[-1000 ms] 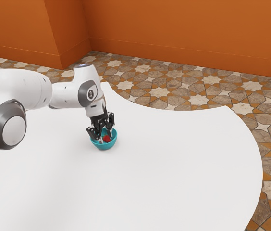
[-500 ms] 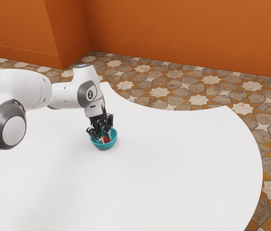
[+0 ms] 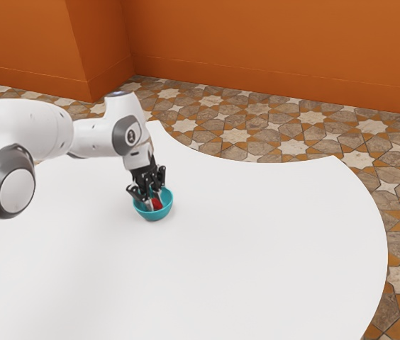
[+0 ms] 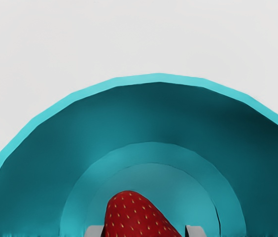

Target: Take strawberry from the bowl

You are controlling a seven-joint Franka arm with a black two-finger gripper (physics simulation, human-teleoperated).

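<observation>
One broad white table carries the scene, and over it the robot's pale arm reaches in from the exterior view's left. Beneath the hand, the teal bowl sits upright on the tabletop. The black gripper points down into it, drawn in narrow, with a finger against either side of the strawberry, so it appears to be holding the fruit. The strawberry is inside the bowl, below the rim. The step in hand looks to be the grasp itself, the removal not yet done. The next move calls for a steady, straight lift that keeps the pinch firm and clears the rim without catching it; a shallow grip could let the tapered fruit slip.
</observation>
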